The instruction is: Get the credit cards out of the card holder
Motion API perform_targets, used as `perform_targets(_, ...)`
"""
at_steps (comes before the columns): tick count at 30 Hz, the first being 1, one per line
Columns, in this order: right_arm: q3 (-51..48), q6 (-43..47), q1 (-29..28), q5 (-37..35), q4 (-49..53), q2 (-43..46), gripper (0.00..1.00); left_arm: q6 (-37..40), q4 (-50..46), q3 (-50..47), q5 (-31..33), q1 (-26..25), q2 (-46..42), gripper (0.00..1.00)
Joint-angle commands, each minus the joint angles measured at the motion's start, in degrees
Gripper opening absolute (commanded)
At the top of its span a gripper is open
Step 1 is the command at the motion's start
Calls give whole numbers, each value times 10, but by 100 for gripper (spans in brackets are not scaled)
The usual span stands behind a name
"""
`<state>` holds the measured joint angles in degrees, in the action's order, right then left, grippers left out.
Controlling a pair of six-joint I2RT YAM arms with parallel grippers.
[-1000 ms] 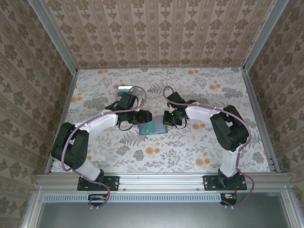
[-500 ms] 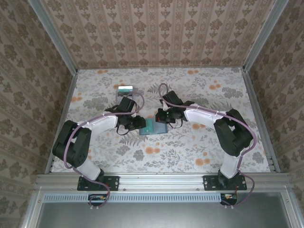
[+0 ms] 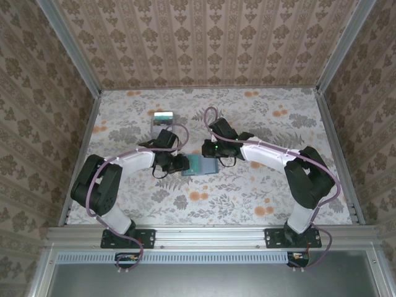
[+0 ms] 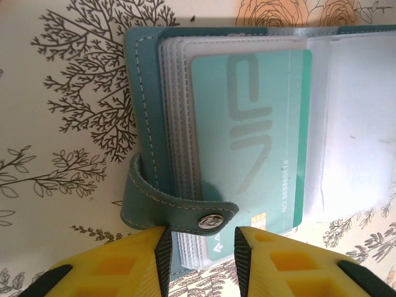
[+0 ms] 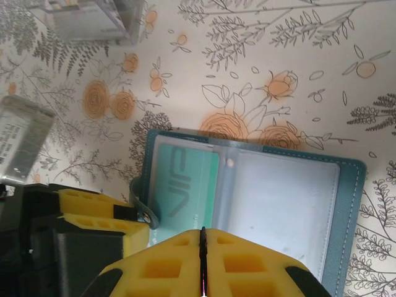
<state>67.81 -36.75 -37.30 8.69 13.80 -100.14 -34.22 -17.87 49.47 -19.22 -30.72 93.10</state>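
The card holder (image 3: 202, 166) lies open mid-table (image 3: 266, 192), with bare floral surface free at 3 and 6 o'clock. Patterned walls (image 3: 204, 43) close three sides. The left gripper (image 4: 201, 240), jaws partly apart, straddles the snap strap (image 4: 185, 213) at the holder's 9 o'clock edge, pinching nothing evident. The right gripper (image 5: 202, 232), jaws pressed together and empty, hovers at its 12 o'clock edge. One teal card (image 4: 247, 136) shows. One grey box (image 3: 162, 117) sits at 11 o'clock.

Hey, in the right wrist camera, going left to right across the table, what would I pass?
First the left pincer → teal card → clear pocket → the right-hand cover edge of the card holder.
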Motion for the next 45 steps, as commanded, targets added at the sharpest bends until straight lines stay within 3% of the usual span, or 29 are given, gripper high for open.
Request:
perform_targets(1, 24, 24, -8, 18, 1, 7, 11, 11, -6, -10, 5, -3, 7, 36)
perform_targets(9, 55, 7, -7, 106, 16, -71, 5, 9, -6, -12, 8, -3, 8, 35)
perform_targets(23, 49, -29, 15, 156, 20, -131, 0, 10, -9, -11, 6, -3, 5, 35)
perform_targets(26, 50, -34, 21, 164, 22, -138, 9, 10, -10, -11, 7, -4, 7, 35)
perform_targets(45, 58, -57, 30, 222, -14, -180, 16, 8, -7, -11, 5, -8, 14, 34)
